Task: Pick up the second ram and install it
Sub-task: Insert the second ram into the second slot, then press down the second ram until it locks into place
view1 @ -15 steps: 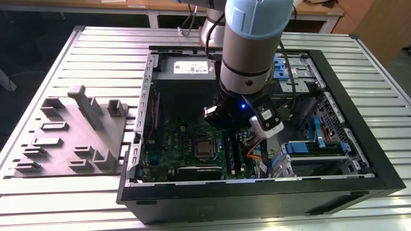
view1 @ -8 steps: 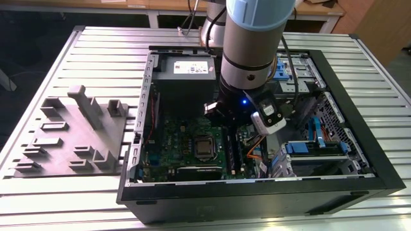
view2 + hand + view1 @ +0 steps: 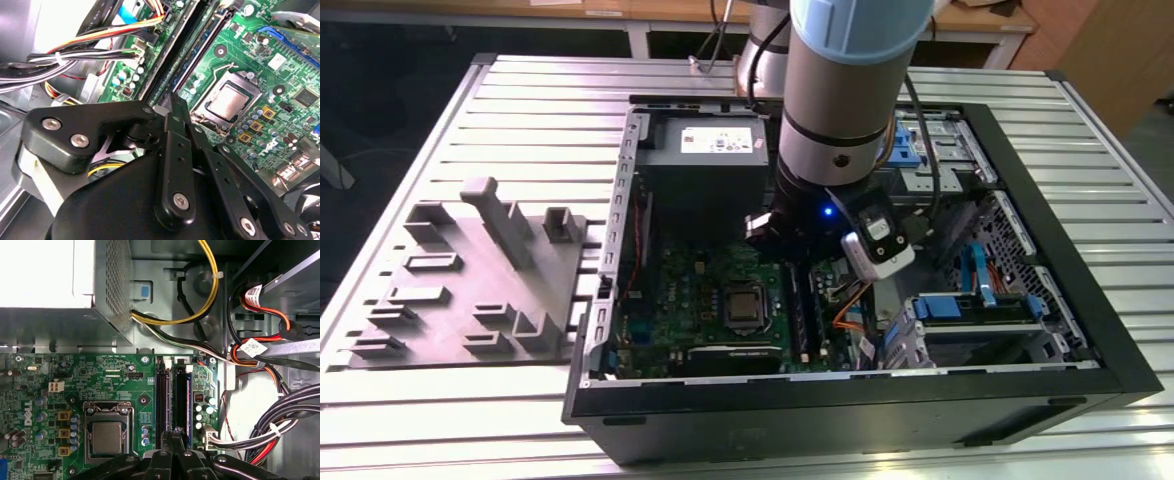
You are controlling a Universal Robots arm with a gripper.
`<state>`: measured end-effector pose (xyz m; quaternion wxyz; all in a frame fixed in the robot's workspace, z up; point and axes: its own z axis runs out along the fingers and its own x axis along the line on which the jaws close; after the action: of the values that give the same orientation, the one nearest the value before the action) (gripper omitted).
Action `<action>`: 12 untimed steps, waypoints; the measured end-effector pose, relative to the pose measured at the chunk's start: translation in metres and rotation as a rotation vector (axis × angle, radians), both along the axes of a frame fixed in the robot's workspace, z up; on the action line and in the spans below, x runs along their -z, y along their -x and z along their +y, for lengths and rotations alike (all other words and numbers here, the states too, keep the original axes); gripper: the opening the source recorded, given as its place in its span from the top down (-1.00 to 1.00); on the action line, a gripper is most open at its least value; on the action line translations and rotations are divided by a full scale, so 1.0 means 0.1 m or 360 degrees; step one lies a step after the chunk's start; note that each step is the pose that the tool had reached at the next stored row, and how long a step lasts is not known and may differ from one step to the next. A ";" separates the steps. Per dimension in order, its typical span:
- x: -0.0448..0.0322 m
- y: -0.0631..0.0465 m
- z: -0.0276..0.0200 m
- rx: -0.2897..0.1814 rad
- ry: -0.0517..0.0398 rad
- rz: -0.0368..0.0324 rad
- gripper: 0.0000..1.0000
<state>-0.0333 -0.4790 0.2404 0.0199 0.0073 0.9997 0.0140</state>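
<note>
Claw (image 3: 175, 432) over motherboard (image 3: 75, 385) — cables (image 3: 280, 415) beside.

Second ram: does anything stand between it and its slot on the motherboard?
Nothing visible does. The ram appears to run edge-on along the slots, right by the gripper; the cables lie off to one side.

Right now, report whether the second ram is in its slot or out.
In: the second ram stands in its slot, with the gripper fingertips together above it.
</note>
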 end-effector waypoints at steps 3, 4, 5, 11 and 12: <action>0.000 0.00 0.000 0.0000 0.0000 0.0000 0.80; 0.000 0.00 0.000 0.0000 0.0000 0.0000 0.80; 0.000 0.00 0.000 0.0000 0.0000 0.0000 0.80; -0.001 0.00 0.007 0.0000 0.0000 0.0000 0.80; 0.000 0.00 0.011 0.0000 0.0000 0.0000 0.80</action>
<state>-0.0329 -0.4779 0.2404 0.0199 0.0073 0.9997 0.0140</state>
